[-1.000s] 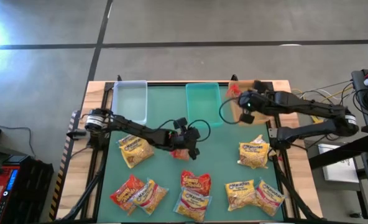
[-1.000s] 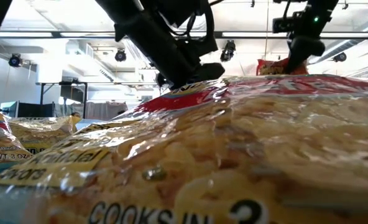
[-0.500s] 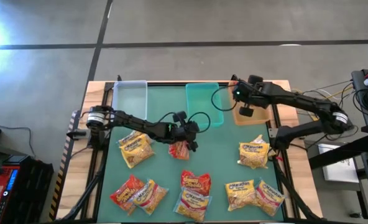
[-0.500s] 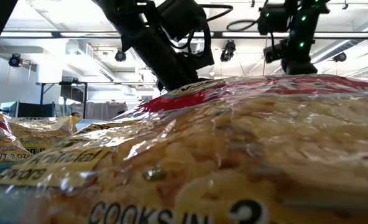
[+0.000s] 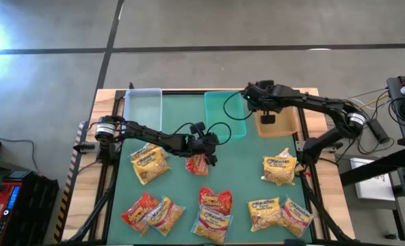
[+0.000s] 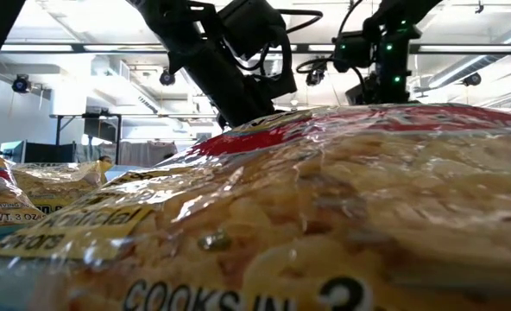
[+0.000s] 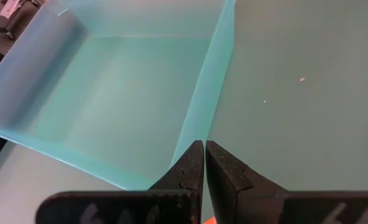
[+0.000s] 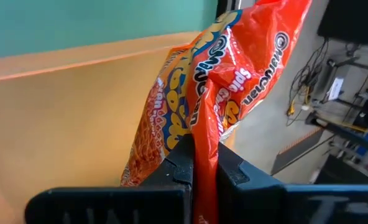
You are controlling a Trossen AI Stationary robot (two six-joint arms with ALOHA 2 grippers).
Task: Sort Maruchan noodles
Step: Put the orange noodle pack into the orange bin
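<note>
Packets of Maruchan noodles lay scattered across the lower half of the green table [image 5: 243, 171] in the high view: a yellow packet [image 5: 150, 164] at centre left, a red and yellow pair [image 5: 152, 212] at lower left, two stacked packets [image 5: 214, 208] at bottom centre, a yellow packet [image 5: 280, 169] at centre right and two more [image 5: 279, 213] at lower right. Three bins stood along the upper edge of the table, a clear bin [image 5: 143, 109] on the left, a teal bin [image 5: 224, 113] in the middle and a tan bin [image 5: 279, 121] on the right. At the middle of the frame the left gripper [image 5: 204, 154] had its fingers pressed together over a red packet [image 5: 197, 164]; whether the packet was pinched or merely lay beneath, I could not tell. In the left wrist view the closed fingertips [image 7: 193, 163] pointed at the teal bin's near corner. At upper right the right gripper [image 5: 252, 98] was clamped tight on an orange-red packet [image 8: 234, 74], which hung beside the tan bin's wall [image 8: 66, 106] in the right wrist view.
</note>
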